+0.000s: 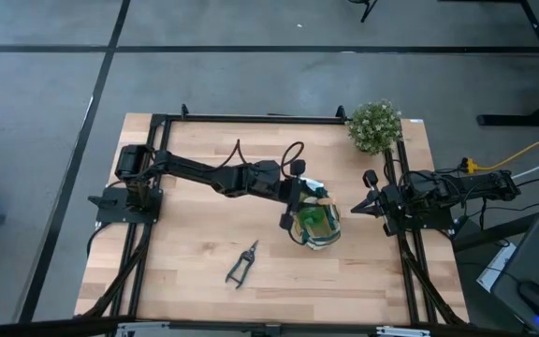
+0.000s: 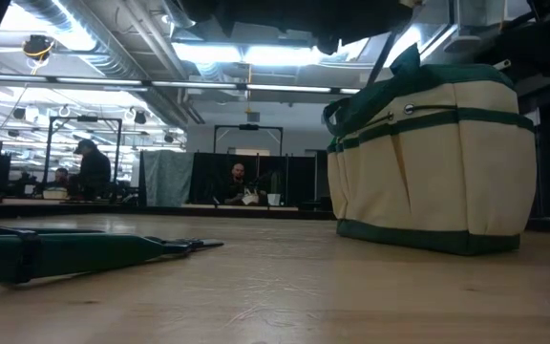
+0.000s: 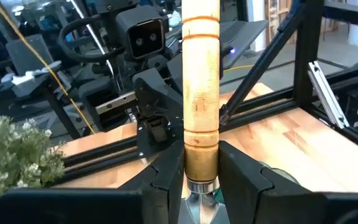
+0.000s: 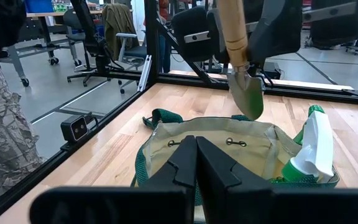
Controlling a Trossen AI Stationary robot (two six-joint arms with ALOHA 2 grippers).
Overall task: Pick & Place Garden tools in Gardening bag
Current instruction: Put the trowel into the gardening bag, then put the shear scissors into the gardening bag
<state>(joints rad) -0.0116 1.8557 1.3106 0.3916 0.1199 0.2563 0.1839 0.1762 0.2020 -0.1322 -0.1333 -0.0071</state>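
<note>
Trowel [image 4: 244, 87] clamped in left gripper [image 3: 201, 171], above bag [image 4: 229, 149]

An open lab or workshop: exposed ceiling ducts [image 2: 84, 38], strip lights [image 2: 246, 53], rolling office chairs [image 4: 114, 53], and people seated at far workstations [image 2: 92, 167].

Bag [image 4: 229, 149] mouth mostly free; spray bottle [image 4: 309, 152] blocks one end.
</note>
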